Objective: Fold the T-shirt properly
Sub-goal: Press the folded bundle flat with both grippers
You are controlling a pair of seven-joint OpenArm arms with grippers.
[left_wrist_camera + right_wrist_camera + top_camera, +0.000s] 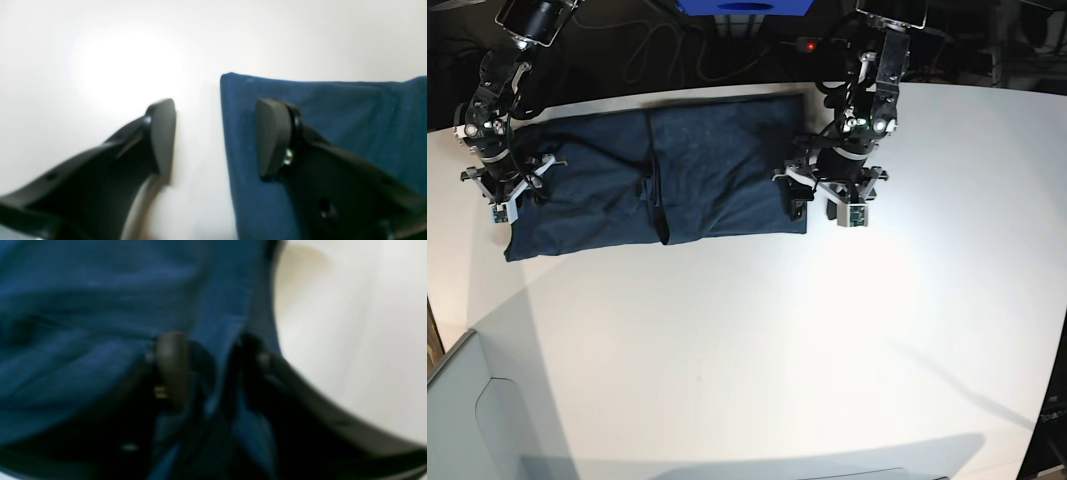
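Observation:
The dark navy-teal T-shirt point(717, 170) lies flat on the white table point(777, 350) as a long band folded in on itself. My left gripper point(823, 210) is at its right end. In the left wrist view this gripper point(215, 136) is open and straddles the cloth's edge: one finger is over bare table, the other over the T-shirt point(333, 110). My right gripper point(505, 205) is at the shirt's left end. The right wrist view is blurred; there the gripper point(210, 373) is part open above a fold of the T-shirt point(83, 306) that shows between its fingers.
Black cables and a small red light point(807, 45) lie along the table's back edge, beside a blue object point(747, 5). A grey panel point(467, 420) stands at the front left corner.

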